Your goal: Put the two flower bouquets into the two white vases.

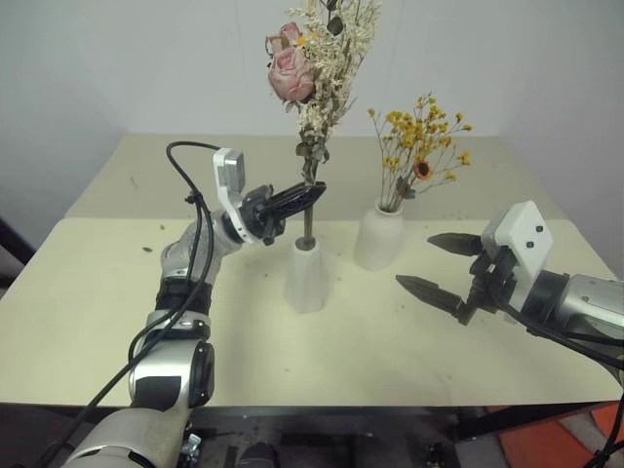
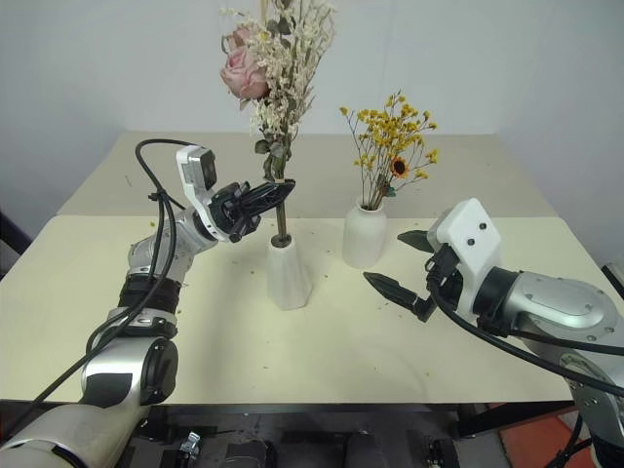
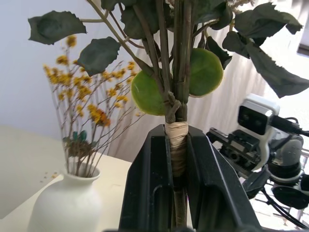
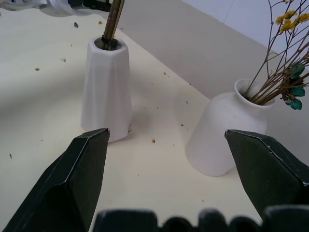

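Head views: the left gripper (image 1: 310, 194) is clamped on the bound stems of the rose bouquet (image 1: 314, 68), whose stem ends already sit in the mouth of the tall tapered vase (image 1: 306, 273) near the middle of the cream table (image 1: 88, 292); the blooms tower high above the grip, so the bunch looks top-heavy, and it will likely lean once let go. The yellow bouquet (image 1: 421, 136) already stands in the rounder vase (image 1: 379, 237), just beside the tall one, on its right. The right gripper (image 1: 444, 265) hangs above the table, well to the right of both vases, fingers spread wide, holding nothing. Left wrist view: the black fingers (image 3: 149, 193) pinch the pale raffia wrap (image 3: 176, 140) where the stems are tied, with green leaves (image 3: 99, 53) and thin woody stems fanning out above. That wrap is the sensible place to hold: stiffest, thickest, least likely to crush. The stems look dry and brittle, the petals and white sprigs fragile and prone to shedding; the whole bunch is probably very light, so a gentle pinch should suffice. Right wrist view: between the wide-open fingers (image 4: 77, 179) the tall vase shows its stems seated in the narrow mouth, the rounder vase apart from it, and crumbs of dried flower (image 4: 153, 141) scattered on the table. Both vases are matte ceramic, likely slick and breakable; the narrow cone may tip under a sideways tug.
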Controlling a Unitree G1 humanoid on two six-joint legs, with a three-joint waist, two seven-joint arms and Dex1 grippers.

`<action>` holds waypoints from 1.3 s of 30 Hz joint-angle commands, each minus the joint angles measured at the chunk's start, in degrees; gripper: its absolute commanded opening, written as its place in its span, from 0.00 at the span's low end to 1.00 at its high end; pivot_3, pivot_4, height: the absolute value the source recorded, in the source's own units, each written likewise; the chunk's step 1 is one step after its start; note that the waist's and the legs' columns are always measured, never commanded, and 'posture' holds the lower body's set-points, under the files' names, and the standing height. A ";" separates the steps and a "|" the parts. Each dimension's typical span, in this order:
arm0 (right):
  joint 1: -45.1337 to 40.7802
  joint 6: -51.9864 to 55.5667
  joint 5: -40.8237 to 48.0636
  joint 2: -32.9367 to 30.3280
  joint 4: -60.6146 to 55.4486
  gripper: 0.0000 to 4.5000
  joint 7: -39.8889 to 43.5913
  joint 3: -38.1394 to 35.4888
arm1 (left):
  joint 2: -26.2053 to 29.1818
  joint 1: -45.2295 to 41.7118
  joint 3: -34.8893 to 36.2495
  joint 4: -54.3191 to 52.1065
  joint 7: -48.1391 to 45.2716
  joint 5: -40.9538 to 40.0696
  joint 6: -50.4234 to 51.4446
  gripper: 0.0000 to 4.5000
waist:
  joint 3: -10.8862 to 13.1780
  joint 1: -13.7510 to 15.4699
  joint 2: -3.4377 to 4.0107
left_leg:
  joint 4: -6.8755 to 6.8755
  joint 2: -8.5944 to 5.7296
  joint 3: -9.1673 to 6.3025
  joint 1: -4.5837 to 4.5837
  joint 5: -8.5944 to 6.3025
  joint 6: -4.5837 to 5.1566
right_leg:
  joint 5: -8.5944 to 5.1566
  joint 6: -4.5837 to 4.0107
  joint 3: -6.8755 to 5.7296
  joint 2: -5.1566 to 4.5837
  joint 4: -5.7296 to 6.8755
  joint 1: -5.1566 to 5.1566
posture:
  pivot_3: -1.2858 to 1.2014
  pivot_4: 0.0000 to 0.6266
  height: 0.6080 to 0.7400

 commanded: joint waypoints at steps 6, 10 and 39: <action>-0.21 -1.01 0.13 -0.85 -1.03 1.00 0.13 -2.48 | 0.57 1.30 -1.84 -0.26 -1.97 2.68 -4.23 0.03 | 0.00 -0.01 0.00 | 0.00 0.00 0.00 0.00 0.00 0.00 | 0.00 0.00 0.00 0.00 0.00 0.00 | 0.52 0.24 1.00; 0.75 -0.96 0.31 -0.91 -1.53 1.00 0.42 -3.05 | 0.30 2.30 -2.67 -0.55 -2.91 3.86 -6.72 0.03 | 0.00 0.10 0.00 | 0.00 0.00 0.00 -0.01 0.00 0.00 | 0.00 0.00 0.00 0.00 0.01 -0.01 | 0.52 0.24 1.00; 1.09 -2.26 -0.77 -1.26 -0.32 1.00 1.83 -2.51 | 6.11 7.91 -3.36 -13.15 -6.13 1.59 -3.77 1.00 | 0.00 0.06 0.00 | 0.00 0.02 0.00 0.01 0.00 0.00 | 0.00 0.01 0.00 0.01 0.00 0.00 | 0.52 0.24 1.00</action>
